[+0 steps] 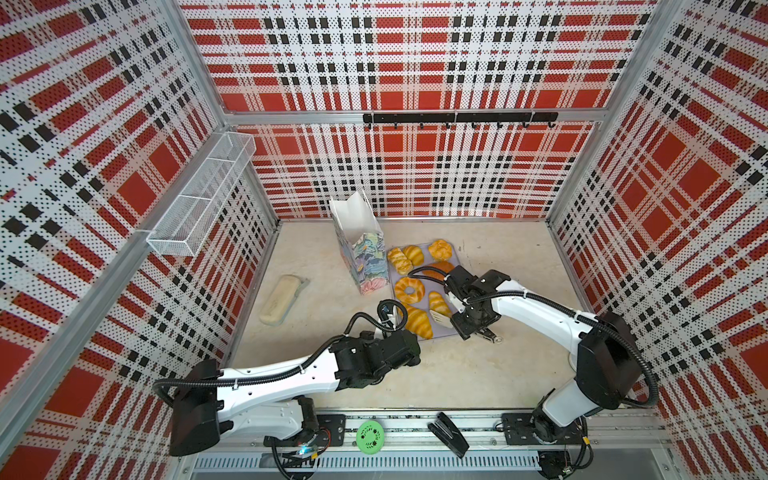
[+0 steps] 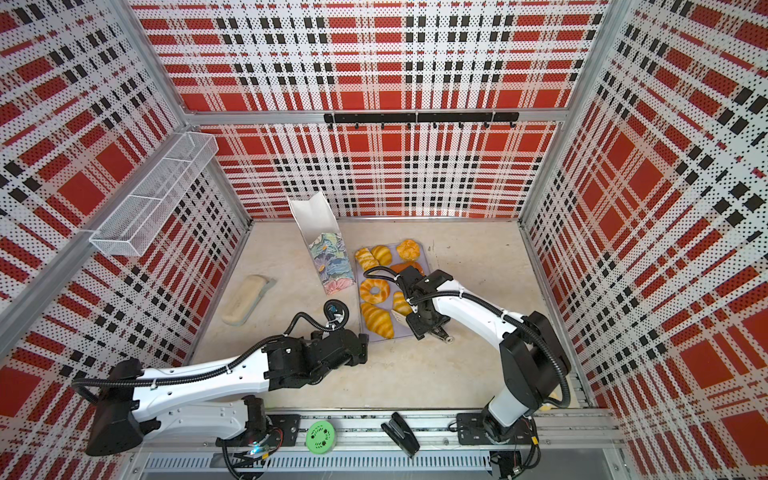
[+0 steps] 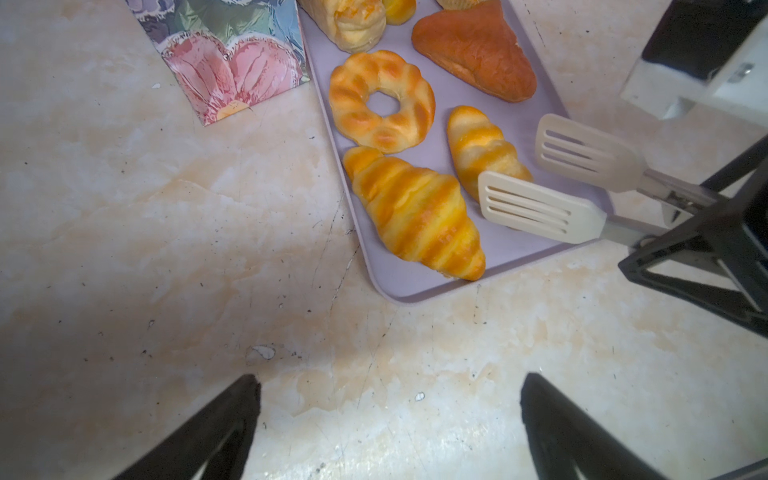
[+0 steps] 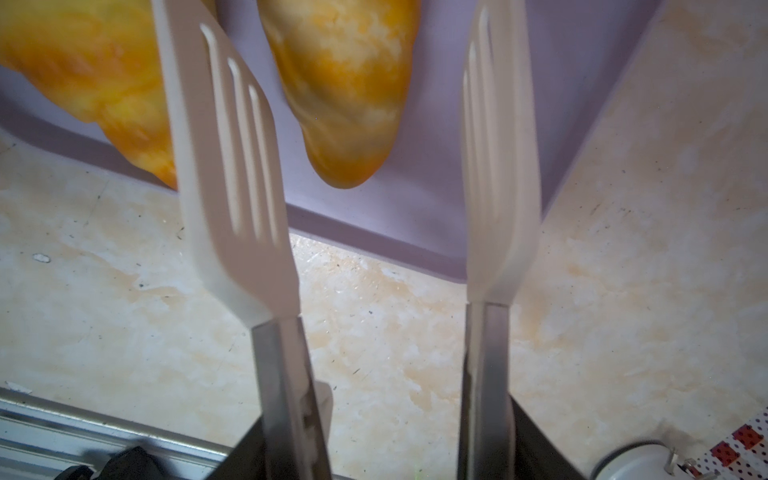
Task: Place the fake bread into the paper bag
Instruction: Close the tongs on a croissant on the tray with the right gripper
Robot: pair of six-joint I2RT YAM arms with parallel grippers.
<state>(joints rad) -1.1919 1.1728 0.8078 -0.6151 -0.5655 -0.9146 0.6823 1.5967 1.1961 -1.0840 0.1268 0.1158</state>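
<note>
Fake bread (image 3: pixel 482 145) being straddled by tongs (image 3: pixel 536 208)
The tongs are being clamped in the right gripper (image 4: pixel 386 453), small croissant (image 4: pixel 345 104) between their blades; left gripper (image 3: pixel 390 386) is being held wide open.

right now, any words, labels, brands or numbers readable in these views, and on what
No text is readable.
Small grey sticker on the right arm's white casing: too blurred.
Round green disc on the front rail: dark pattern, no letters.
Pastel floral paper bag: flowers only.
</note>
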